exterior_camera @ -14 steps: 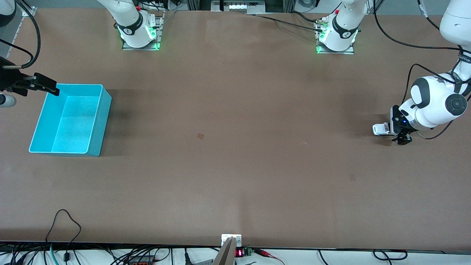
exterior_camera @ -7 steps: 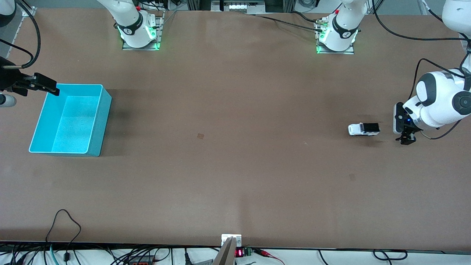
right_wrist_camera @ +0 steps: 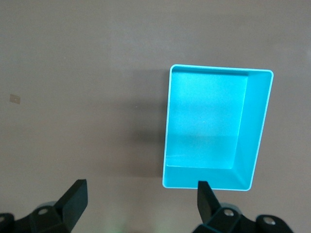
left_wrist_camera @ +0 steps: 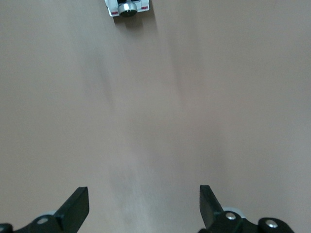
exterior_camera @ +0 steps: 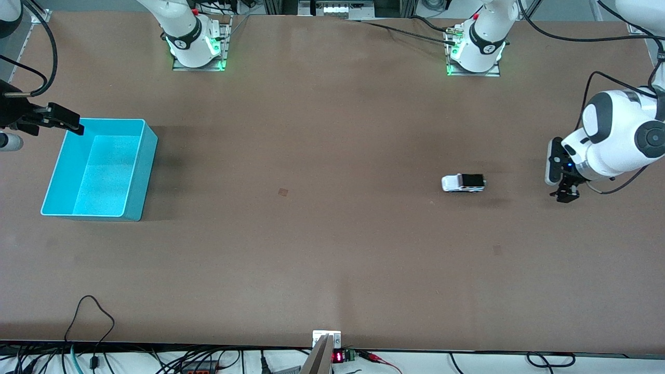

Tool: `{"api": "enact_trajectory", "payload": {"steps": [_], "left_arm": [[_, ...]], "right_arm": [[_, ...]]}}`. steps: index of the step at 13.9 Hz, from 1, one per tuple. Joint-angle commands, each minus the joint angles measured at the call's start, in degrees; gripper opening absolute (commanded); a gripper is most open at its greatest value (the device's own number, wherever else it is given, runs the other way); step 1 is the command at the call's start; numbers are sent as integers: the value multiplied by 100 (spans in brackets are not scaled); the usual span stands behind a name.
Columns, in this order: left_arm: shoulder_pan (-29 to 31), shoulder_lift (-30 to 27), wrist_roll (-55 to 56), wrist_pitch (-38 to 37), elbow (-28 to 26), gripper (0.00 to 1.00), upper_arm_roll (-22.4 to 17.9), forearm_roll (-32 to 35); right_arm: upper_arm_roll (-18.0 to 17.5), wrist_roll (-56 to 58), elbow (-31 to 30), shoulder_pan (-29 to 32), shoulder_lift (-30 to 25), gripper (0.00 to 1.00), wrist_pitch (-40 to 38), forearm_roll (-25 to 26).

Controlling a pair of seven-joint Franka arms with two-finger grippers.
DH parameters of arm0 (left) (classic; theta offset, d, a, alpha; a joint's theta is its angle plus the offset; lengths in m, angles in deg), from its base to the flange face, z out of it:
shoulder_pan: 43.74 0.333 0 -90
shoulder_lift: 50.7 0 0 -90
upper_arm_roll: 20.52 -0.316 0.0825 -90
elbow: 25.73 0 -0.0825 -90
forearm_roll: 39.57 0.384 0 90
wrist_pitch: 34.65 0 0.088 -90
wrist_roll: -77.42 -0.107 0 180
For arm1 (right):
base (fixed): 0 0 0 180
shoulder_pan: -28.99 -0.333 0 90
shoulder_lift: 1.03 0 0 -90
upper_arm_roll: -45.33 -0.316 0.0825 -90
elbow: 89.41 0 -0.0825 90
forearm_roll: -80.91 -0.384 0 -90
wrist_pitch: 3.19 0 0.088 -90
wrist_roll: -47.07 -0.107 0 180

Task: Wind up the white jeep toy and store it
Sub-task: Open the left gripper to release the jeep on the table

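The white jeep toy [exterior_camera: 463, 183], with its black rear top, stands free on the brown table, a short way from my left gripper [exterior_camera: 565, 194] toward the right arm's end. Its rear shows in the left wrist view [left_wrist_camera: 127, 7]. My left gripper [left_wrist_camera: 144, 194] is open and empty, low over bare table. The turquoise bin [exterior_camera: 148, 171] sits empty at the right arm's end of the table. My right gripper [exterior_camera: 67, 122] waits, open and empty, over that bin's outer edge; the bin's rim [right_wrist_camera: 218, 68] shows below my right gripper [right_wrist_camera: 142, 187].
A small brown mark [exterior_camera: 283, 191] lies on the table between the jeep and the bin. The two arm bases [exterior_camera: 196, 47] [exterior_camera: 475, 52] stand at the table's back edge. Cables [exterior_camera: 93, 311] run along the front edge.
The left gripper stayed open. The jeep rolled across the table toward the right arm's end. The left gripper drew back and rose a little. The right arm has not moved.
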Motion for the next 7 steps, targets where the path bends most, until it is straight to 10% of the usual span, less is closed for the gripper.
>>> {"api": "enact_trajectory", "payload": {"steps": [1, 7], "left_arm": [[-343, -242, 405, -584, 193, 100, -45, -285], [-1099, -251, 1925, -1675, 1046, 100, -36, -382]], "right_arm": [[5, 69, 26, 0, -18, 100, -74, -14], [5, 69, 26, 0, -27, 100, -83, -14]]}}
